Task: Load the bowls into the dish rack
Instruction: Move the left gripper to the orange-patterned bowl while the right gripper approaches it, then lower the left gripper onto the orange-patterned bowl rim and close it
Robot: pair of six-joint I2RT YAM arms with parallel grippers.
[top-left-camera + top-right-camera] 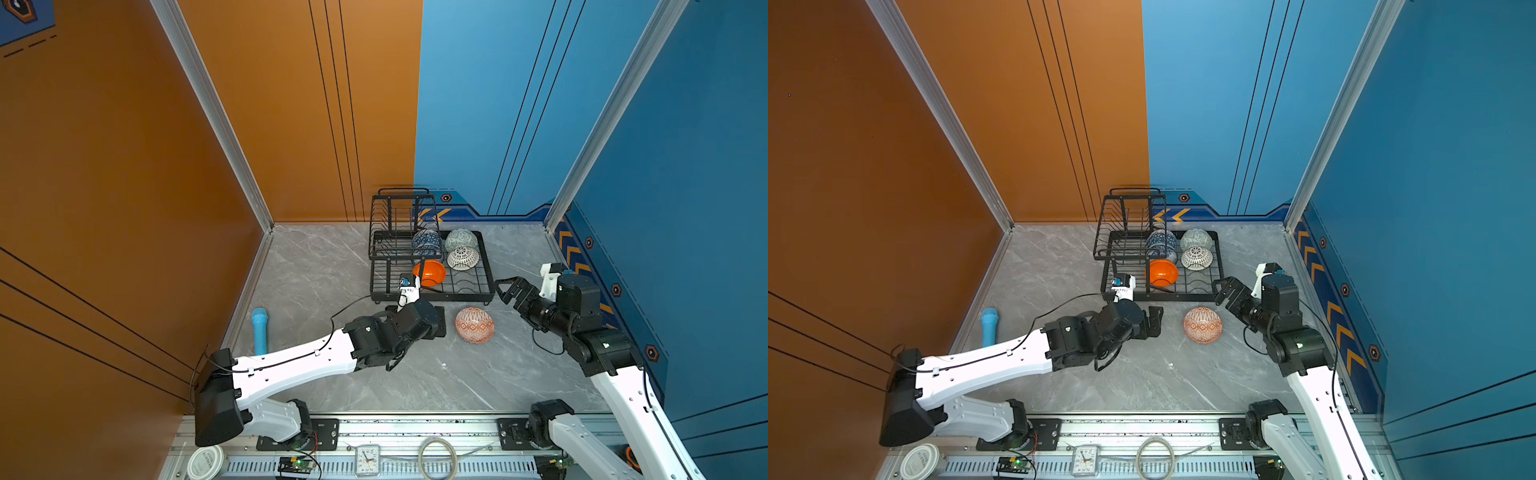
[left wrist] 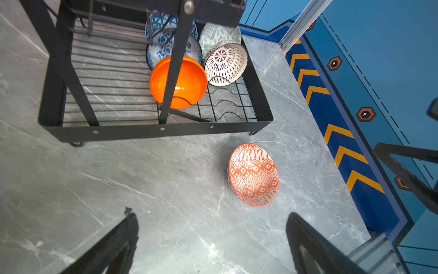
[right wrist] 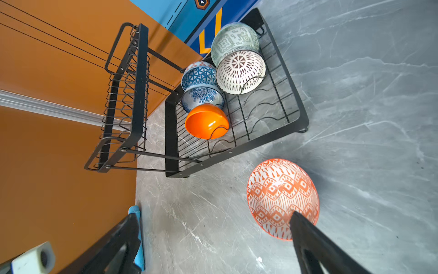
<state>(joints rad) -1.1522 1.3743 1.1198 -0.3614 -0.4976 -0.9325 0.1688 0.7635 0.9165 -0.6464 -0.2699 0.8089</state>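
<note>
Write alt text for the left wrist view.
An orange-white diamond bowl sits alone on the grey marble table, just outside a black wire dish rack whose base tray holds five other bowls. The open left pincer shows in the foreground.

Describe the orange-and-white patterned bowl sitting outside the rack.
The orange-and-white bowl is round and glossy, ceramic by its look, covered in orange diamond bands and teardrop strokes on white, with a thin orange rim. It appears to lie mouth up, with its patterned inside showing. It sits on the grey marble-look table in front of the dish rack, apart from it. Only the table touches it.
</note>
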